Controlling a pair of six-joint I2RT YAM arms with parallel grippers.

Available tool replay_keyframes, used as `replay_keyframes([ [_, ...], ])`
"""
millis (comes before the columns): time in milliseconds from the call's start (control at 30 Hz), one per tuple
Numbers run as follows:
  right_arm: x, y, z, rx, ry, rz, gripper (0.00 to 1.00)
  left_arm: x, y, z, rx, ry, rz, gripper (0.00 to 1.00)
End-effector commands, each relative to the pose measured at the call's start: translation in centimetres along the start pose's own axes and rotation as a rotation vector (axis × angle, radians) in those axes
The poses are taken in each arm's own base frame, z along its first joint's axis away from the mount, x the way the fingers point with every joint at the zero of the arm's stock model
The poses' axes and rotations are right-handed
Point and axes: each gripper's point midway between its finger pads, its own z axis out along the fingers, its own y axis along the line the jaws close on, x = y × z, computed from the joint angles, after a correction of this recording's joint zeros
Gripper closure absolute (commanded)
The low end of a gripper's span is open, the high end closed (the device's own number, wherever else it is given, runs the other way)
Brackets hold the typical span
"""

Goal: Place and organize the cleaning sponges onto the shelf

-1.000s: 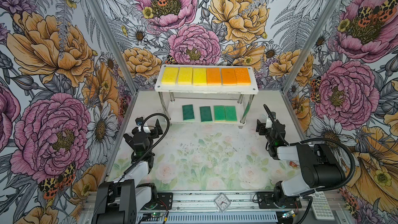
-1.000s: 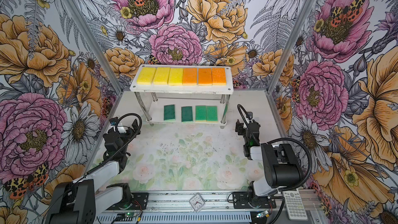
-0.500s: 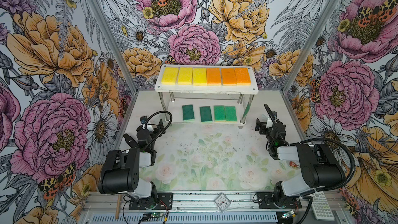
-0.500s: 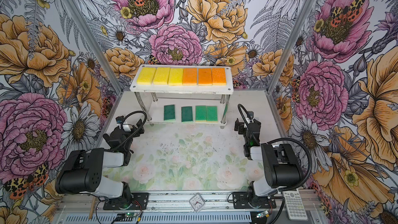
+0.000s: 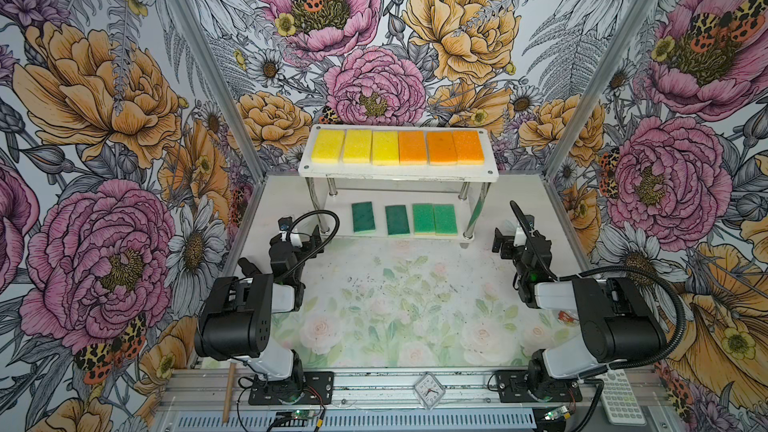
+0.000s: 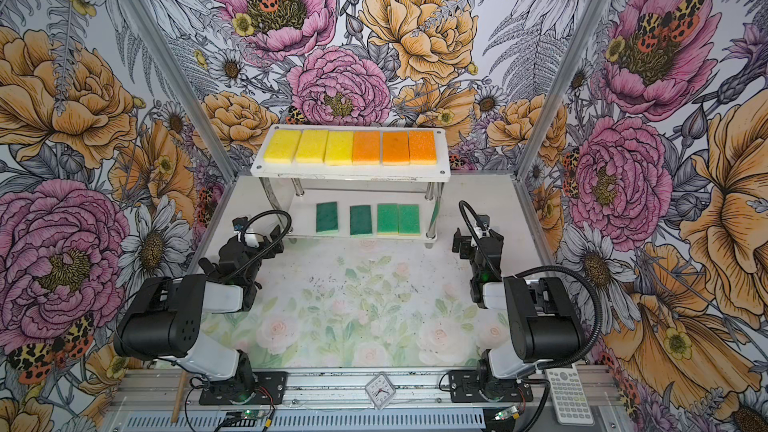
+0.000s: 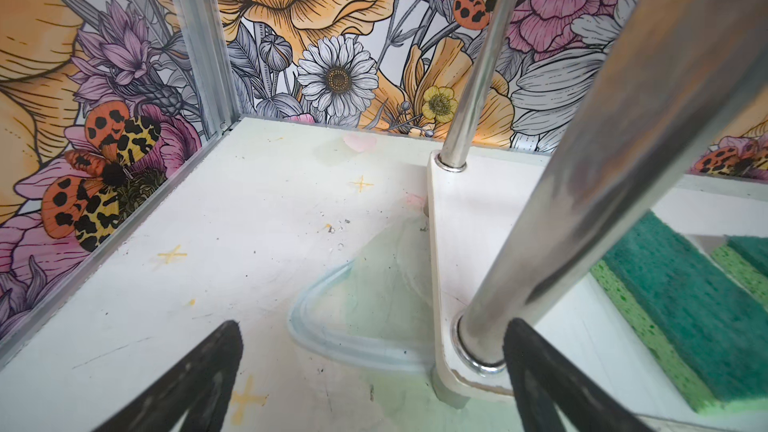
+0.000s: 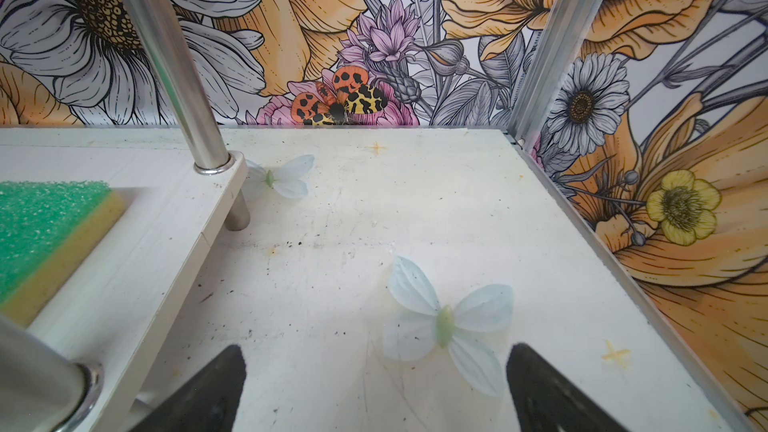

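The shelf (image 5: 399, 173) stands at the back of the table, seen in both top views. Three yellow cleaning sponges (image 5: 357, 146) and three orange ones (image 5: 441, 148) lie in a row on its top board. Several green sponges (image 5: 397, 220) lie on the lower board (image 6: 299, 231). My left gripper (image 5: 301, 238) is open and empty just outside the shelf's front left leg (image 7: 536, 243), with a green sponge (image 7: 681, 309) beyond it. My right gripper (image 5: 509, 238) is open and empty over bare table beside the shelf's right end, near a green sponge (image 8: 37, 234).
Flowered walls with aluminium posts (image 5: 199, 60) close in the table on three sides. A small clock (image 5: 429, 391), a wooden stick (image 5: 227, 392) and a remote control (image 5: 621, 396) lie on the front rail. Pale butterflies (image 8: 446, 322) are printed on the tabletop.
The left arm has reached forward, its elbow moving forward while its gripper stays by the shelf's left leg. The right gripper has opened a little wider and hardly shifted.
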Motion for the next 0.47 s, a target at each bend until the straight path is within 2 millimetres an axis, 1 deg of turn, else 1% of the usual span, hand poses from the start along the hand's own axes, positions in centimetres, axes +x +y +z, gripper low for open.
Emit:
replay_keyframes([
  [0,-0.48,-0.4,0.29,0.017,-0.018,0.008,0.0,-0.3,-1.0,0.25,0.043,0.005,0.037,0.01],
  [433,-0.49,-0.42,0.31,0.018,-0.018,0.009,0.0,-0.36,-0.96,0.28,0.046,0.004,0.034,0.01],
])
